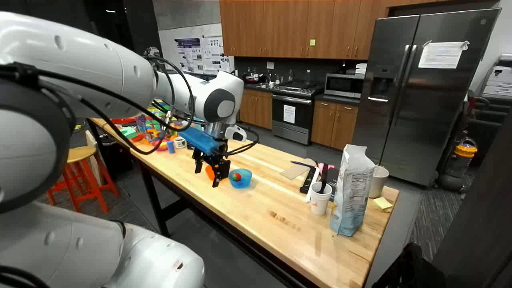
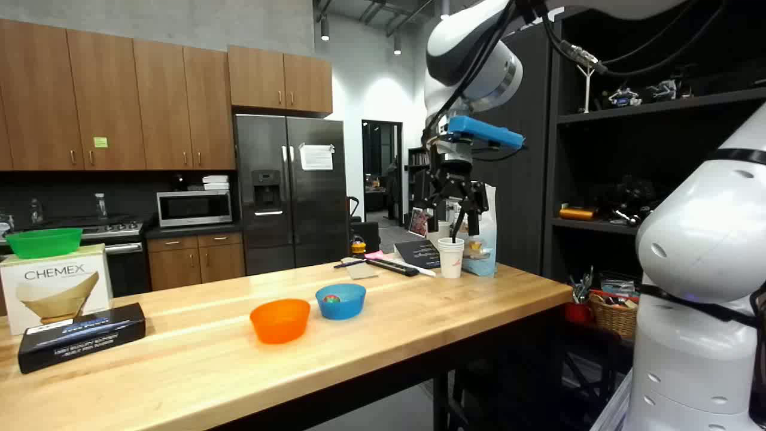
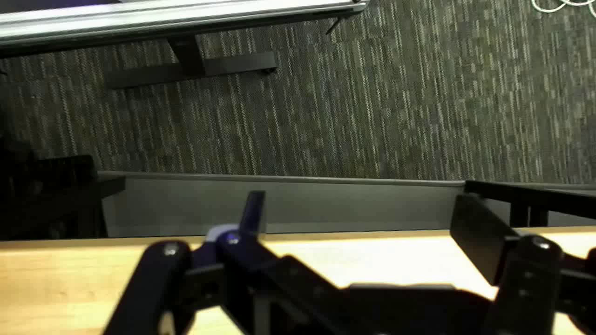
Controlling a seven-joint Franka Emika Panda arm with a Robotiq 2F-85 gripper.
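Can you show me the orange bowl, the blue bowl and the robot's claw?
Orange bowl [image 2: 280, 324], in an exterior view: outer wall.
Blue bowl [image 2: 342, 309], in an exterior view: outer wall.
Gripper [image 2: 453, 225], in an exterior view: midway between its open fingertips.

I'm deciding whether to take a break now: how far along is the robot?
Looks done: the small red-and-green object sits inside the blue bowl, though I can't tell whether the robot placed it.
In hand: nothing; the gripper is raised, its jaws open and empty.
Left: probably any grasp, since the gripper touches neither the blue bowl nor the orange bowl.
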